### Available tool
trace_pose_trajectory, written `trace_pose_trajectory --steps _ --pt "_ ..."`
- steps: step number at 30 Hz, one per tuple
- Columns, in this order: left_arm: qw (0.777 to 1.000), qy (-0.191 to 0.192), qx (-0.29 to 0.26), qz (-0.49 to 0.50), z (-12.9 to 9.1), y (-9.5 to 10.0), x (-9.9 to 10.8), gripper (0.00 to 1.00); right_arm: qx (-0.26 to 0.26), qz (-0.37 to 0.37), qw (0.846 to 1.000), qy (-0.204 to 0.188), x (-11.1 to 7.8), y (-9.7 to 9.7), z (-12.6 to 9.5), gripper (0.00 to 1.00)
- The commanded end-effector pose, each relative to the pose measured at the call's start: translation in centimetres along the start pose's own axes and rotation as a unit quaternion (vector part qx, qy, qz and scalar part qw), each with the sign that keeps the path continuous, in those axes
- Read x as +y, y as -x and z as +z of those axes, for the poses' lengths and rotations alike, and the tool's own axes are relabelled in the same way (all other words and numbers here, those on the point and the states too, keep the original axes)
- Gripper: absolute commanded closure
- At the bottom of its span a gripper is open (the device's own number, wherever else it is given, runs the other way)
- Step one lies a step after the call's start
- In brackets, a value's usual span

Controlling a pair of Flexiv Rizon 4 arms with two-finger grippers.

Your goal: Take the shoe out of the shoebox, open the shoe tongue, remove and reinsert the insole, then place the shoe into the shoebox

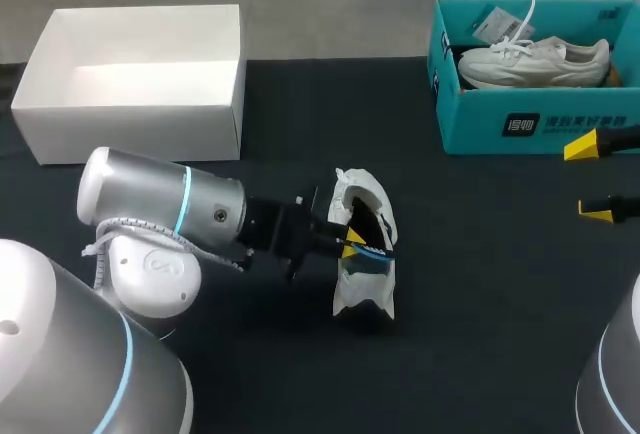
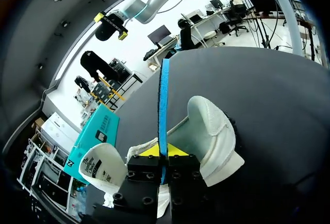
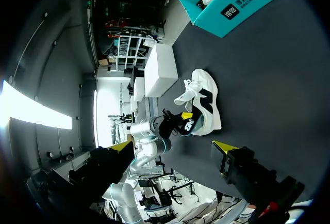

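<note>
teal shoebox (image 1: 480, 119) holds white shoe (image 1: 535, 62); left gripper (image 1: 350, 244) pinches blue insole (image 2: 164, 105) in second shoe (image 1: 362, 299); right gripper (image 1: 592, 179) fingers apart.

We see a dark label (image 1: 520, 125) with white print on the teal box (image 1: 470, 119), and a hang tag (image 1: 493, 24) inside it; we can't read the tag.

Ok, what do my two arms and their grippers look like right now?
The left arm and right arm are rounded silver-grey shells with thin light-blue rings. A white ribbed cable loops beside the left arm's joint. The left gripper and right gripper have black bodies and bright yellow wedge-shaped tips.
</note>
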State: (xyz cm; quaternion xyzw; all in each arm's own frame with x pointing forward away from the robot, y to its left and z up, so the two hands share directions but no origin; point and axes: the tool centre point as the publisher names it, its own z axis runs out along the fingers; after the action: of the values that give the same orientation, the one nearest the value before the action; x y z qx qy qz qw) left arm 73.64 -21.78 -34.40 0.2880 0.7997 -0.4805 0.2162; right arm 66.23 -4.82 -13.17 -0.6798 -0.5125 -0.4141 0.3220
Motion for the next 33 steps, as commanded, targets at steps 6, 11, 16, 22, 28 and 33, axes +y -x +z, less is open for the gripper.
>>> trace_pose_trajectory --steps 6,11,16,22,28,33 --pt "1.000 -0.009 0.000 0.014 -1.6 0.2 -1.6 0.62 -0.002 0.001 1.000 0.004 -0.5 0.0 -0.1 0.00" --pt "1.000 -0.021 0.001 0.022 -2.2 0.0 -2.5 0.71 -0.002 0.001 1.000 0.004 -0.5 0.0 -0.1 0.00" --pt "1.000 -0.017 0.016 0.021 -1.2 -0.6 -2.0 1.00 -0.002 0.001 1.000 0.004 -0.5 0.0 -0.1 0.00" --pt "0.999 -0.010 0.021 0.026 0.1 -0.6 -1.5 1.00 -0.002 0.001 1.000 0.004 -0.5 0.0 -0.1 0.00" --pt "1.000 0.009 0.015 0.023 0.9 0.0 -0.2 1.00 -0.002 0.001 1.000 0.004 -0.5 0.0 -0.1 0.00" --pt "1.000 0.016 0.013 0.020 0.7 0.2 0.3 1.00 -0.002 0.001 1.000 0.004 -0.5 0.0 -0.1 0.00"
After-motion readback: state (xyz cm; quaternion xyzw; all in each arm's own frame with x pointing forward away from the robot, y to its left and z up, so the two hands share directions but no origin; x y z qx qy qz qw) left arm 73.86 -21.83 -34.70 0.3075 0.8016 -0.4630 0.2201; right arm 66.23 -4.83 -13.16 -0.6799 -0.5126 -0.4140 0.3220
